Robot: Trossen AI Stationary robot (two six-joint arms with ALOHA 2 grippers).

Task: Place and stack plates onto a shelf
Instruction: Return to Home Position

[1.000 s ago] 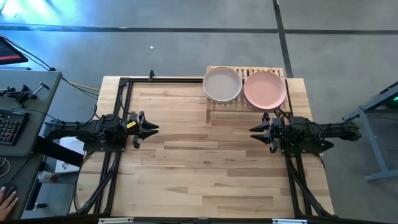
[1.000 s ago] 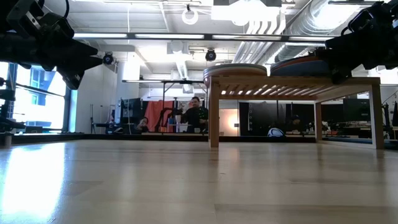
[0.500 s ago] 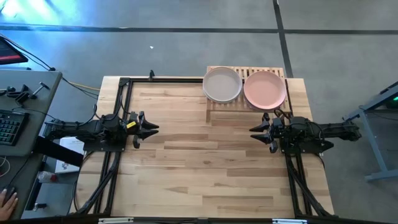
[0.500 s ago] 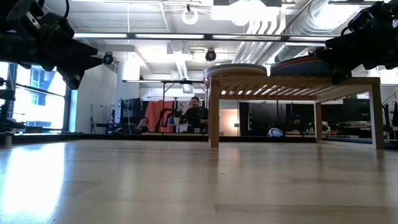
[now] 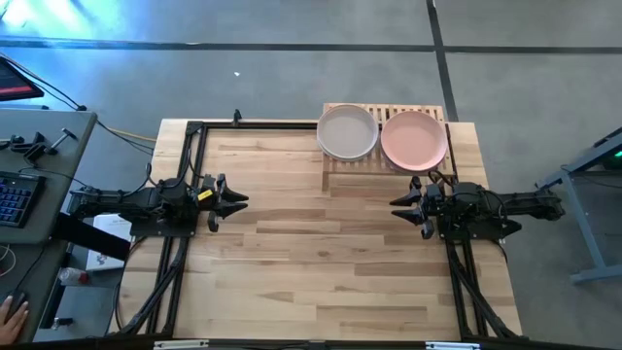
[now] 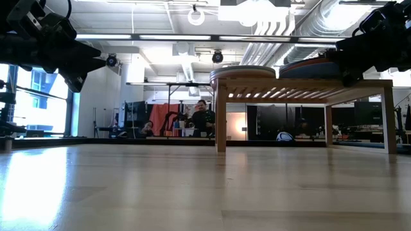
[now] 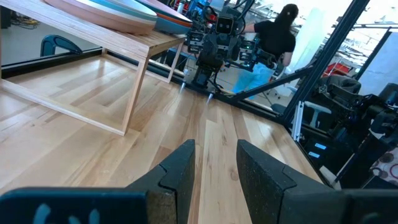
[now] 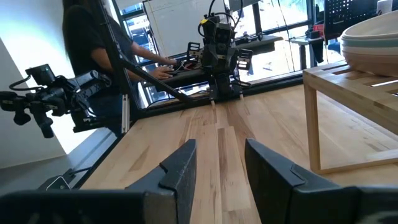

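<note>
- Bamboo shelf [image 5: 377, 171], far right on the tabletop [image 5: 311, 253], carries two stacks, with a beige plate [image 5: 347, 132] and a pink plate [image 5: 414, 140] uppermost.
- I see the left tool [image 5: 238, 199] and right tool [image 5: 397, 207] empty, fingers apart, at the tabletop's sides; stacking looks done, and only parking remains.

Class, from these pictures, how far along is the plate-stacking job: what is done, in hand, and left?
Done: the shelf holds stacked plates side by side, a beige plate topping one side and a pink plate the other. In hand: nothing; the left gripper and right gripper hover empty over the table, fingers apart. Left: no plate shows on it, so probably no stacking remains.
</note>
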